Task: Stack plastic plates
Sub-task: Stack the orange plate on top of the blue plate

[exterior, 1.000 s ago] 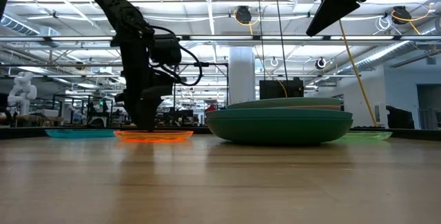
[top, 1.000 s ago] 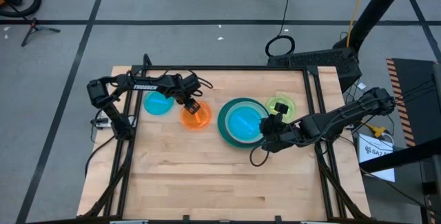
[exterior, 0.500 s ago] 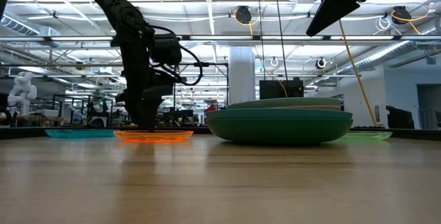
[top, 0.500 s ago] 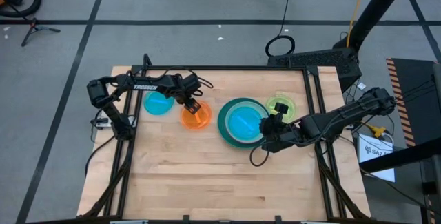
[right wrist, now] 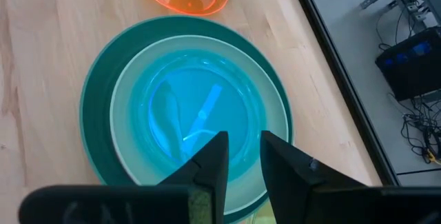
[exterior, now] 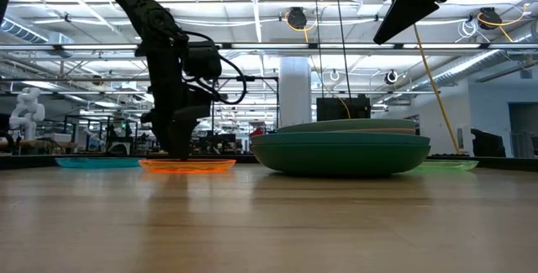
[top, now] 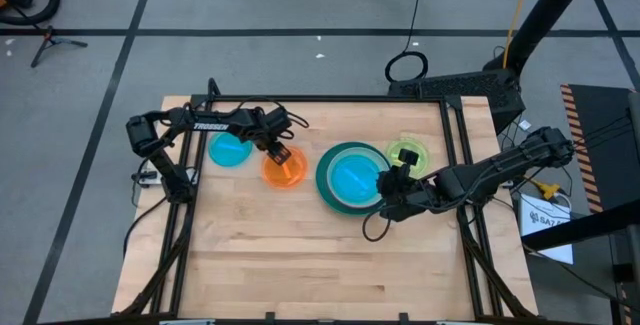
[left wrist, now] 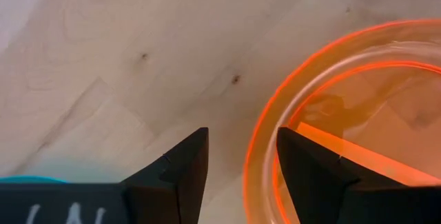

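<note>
The left pincer (left wrist: 241, 162) stands released astride the orange plate's (top: 285, 169) rim; next it must clench and lift. The right pincer (right wrist: 241, 156) waits part-open, empty, above the stack (top: 352, 176).

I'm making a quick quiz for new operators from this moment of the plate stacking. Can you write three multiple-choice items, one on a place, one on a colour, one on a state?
1. Where is the left gripper?
A. down at the rim of the orange plate
B. over the lime plate
C. off the table

2. What colour is the plate lying on top of the stack?
A. red
B. translucent blue
C. black

3. How do the left gripper's fingers stand?
A. clamped flat together
B. apart, with the orange plate's rim between them
C. gripping a blue plate

Answers:
1 A: the high and low views show it lowered onto the orange plate's edge.
2 B: the right wrist view looks down on a blue plate inside the mint and teal ones.
3 B: the left wrist view shows a gap with the orange rim running into it.
</note>
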You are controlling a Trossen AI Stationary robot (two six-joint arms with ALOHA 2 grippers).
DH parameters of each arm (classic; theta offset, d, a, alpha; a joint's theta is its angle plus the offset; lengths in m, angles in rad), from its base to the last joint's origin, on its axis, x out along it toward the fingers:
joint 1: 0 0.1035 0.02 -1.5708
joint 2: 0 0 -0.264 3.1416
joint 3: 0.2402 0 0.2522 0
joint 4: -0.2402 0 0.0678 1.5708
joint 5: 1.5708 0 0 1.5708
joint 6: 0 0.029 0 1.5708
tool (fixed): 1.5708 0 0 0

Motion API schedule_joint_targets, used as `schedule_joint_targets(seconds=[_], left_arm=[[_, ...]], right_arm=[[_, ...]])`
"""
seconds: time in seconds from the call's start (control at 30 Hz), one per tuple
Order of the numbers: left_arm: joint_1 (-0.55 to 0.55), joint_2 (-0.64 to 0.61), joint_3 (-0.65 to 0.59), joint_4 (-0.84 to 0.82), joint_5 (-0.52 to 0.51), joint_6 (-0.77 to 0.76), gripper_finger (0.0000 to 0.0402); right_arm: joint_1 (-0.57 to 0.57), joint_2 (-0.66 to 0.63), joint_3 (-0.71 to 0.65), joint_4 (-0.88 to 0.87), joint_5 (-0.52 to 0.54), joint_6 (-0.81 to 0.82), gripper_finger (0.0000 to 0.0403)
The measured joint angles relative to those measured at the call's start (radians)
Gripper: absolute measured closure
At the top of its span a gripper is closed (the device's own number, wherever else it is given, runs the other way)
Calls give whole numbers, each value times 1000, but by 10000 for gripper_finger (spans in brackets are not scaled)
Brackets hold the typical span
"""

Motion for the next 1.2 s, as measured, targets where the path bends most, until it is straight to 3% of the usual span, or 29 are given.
schedule_joint_targets(seconds=[0.93,1.2], left_arm=[[-22,66,2,39,-14,-1,224],[-47,65,2,44,-20,-28,287]], right_arm=[[0,0,0,-4,0,4,326],[0,0,0,-4,0,4,326]])
